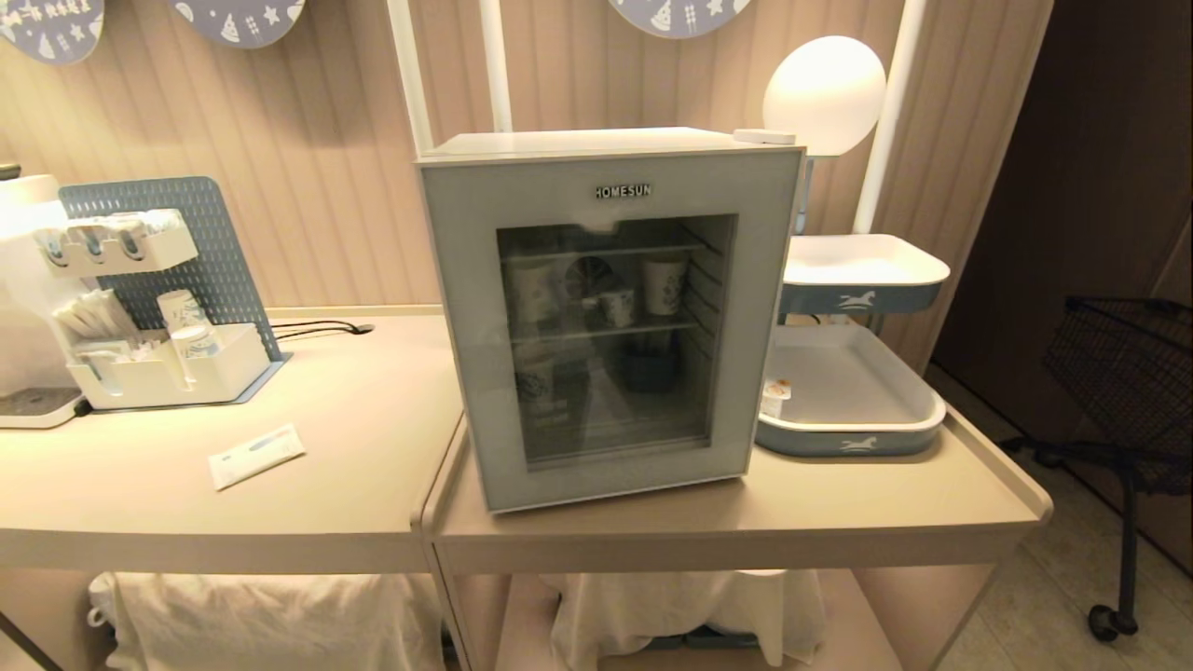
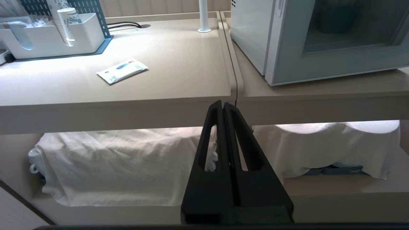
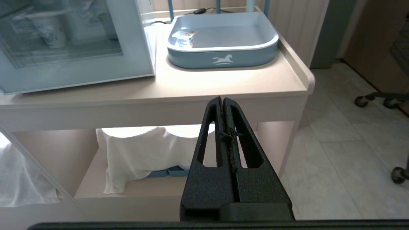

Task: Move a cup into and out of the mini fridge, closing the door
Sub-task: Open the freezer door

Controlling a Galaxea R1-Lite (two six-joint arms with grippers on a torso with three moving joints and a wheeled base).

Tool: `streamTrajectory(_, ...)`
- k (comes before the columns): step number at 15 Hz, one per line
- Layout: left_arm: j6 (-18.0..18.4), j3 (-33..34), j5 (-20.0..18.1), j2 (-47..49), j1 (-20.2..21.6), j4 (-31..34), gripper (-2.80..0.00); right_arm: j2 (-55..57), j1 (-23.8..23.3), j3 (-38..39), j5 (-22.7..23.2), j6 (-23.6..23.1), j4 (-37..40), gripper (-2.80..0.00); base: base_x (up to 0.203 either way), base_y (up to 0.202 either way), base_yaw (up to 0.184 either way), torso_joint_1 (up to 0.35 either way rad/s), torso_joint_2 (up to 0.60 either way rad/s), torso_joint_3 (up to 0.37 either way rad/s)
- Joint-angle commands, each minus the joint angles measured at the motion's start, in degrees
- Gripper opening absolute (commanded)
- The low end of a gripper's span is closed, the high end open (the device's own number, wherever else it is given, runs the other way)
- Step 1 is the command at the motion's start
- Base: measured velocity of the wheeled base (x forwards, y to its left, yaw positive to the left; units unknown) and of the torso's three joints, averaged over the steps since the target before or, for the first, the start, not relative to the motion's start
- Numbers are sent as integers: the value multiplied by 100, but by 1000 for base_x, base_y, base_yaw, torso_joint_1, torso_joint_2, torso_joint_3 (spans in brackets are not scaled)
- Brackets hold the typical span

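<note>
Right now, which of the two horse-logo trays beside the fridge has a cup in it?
The lower tray, resting on the tabletop: a small cup with an orange-marked lid sits in the corner nearest the mini fridge. The raised upper tray shows none.

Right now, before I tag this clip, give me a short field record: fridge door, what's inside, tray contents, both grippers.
mini fridge: white, on the right-hand counter
door: shut, dark glass window, HOMESUN lettering at top
inside: paper cups on the wire shelf, dim through the glass
tray: blue, beside the fridge, holding one small cup with an orange-marked lid
left counter: flat white packet, organizer with paper cups
left gripper: shut, empty, low in front of the counter edge
right gripper: shut, empty, low in front of the counter edge
</note>
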Motion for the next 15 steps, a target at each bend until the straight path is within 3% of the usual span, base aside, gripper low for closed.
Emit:
streamTrajectory(1, -3, 9, -1, 7, -8, 9, -280, 17, 6, 0, 2, 1, 4, -280, 0, 65, 0, 2, 2, 7)
streamTrajectory(5, 25, 9, 1, 7, -1, -18, -280, 17, 6, 0, 2, 1, 4, -280, 0, 0, 0, 0, 0, 0)
streamTrajectory(9, 33, 0, -1, 7, -6, 2, -280, 17, 6, 0, 2, 1, 4, -280, 125, 0, -2, 9, 1, 1)
streamTrajectory(12, 214, -28, 0, 16, 1, 46, -280, 17, 6, 0, 2, 1, 4, -280, 0, 0, 0, 0, 0, 0)
streamTrajectory(14, 364, -476, 109, 71, 1, 152, -280, 17, 6, 0, 2, 1, 4, -280, 0, 0, 0, 0, 0, 0)
streamTrajectory(15, 324, -1049, 268, 199, 1, 353, -280, 17, 6, -1, 2, 1, 4, -280, 0, 0, 0, 0, 0, 0)
